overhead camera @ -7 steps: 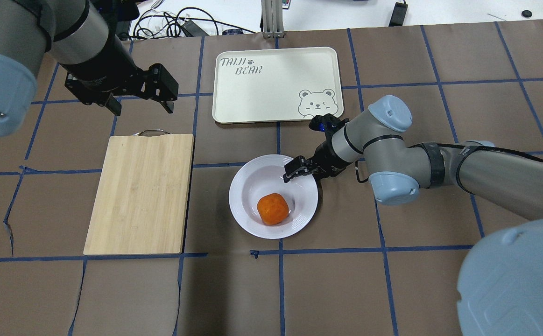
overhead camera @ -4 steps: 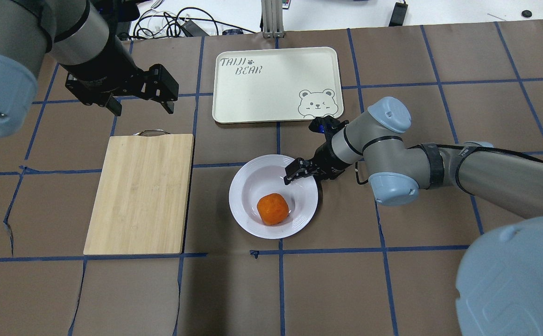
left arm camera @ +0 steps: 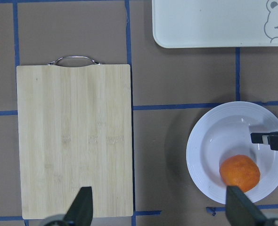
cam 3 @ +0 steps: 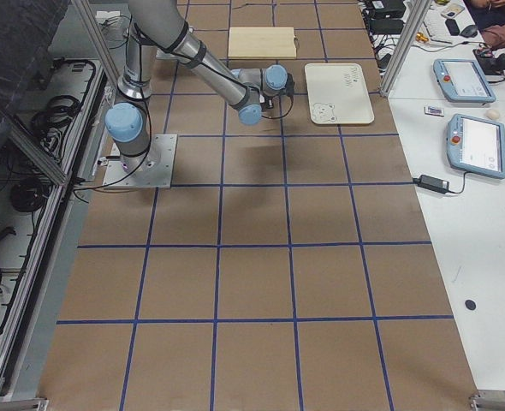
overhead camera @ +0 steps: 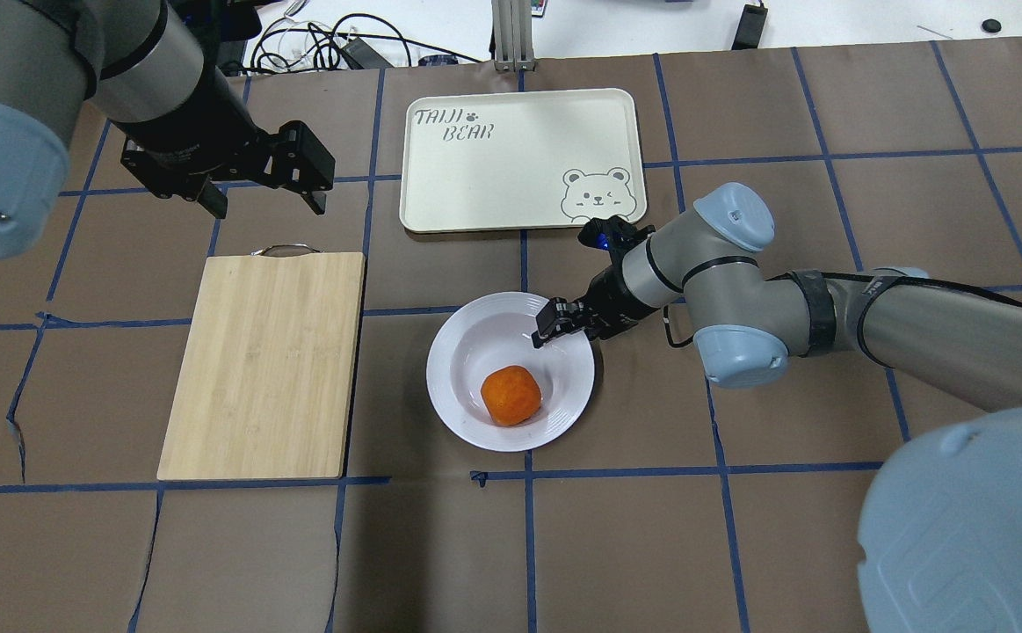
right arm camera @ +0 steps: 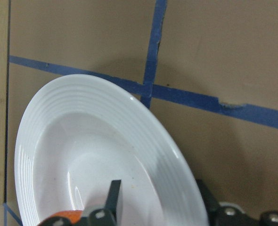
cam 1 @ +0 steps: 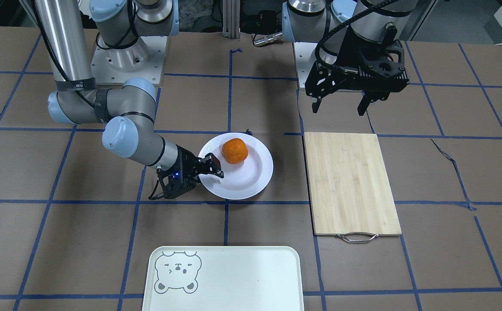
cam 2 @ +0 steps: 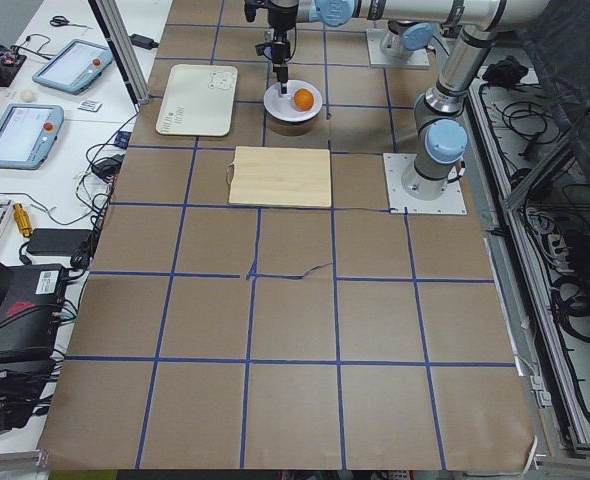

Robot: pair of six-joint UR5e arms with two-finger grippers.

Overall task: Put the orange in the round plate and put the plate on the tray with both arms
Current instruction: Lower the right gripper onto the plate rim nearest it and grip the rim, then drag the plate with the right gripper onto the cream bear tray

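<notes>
On the left of the overhead view, your left gripper (overhead camera: 266,204) hangs with its jaws spread wide and empty, above the desk (overhead camera: 739,545) just beyond the bamboo cutting board (overhead camera: 260,365). The task wants both arms, so I'd bring it across to the free side of the round plate (overhead camera: 445,387). The plate sits on the desk just right of the board. The orange (overhead camera: 511,396) already lies in its sunken centre, towards the robot's side.

The tray (overhead camera: 511,158) waits beyond the plate, apart from it.

On the right, your right gripper (overhead camera: 548,327) straddles the plate's rim, one finger (right arm camera: 113,197) inside and the other outside. The jaws have not pinched it yet. Close firmly on the ridged rim. Lift level and slowly, because the glossy plate may slip and the orange will likely roll if it tips.
</notes>
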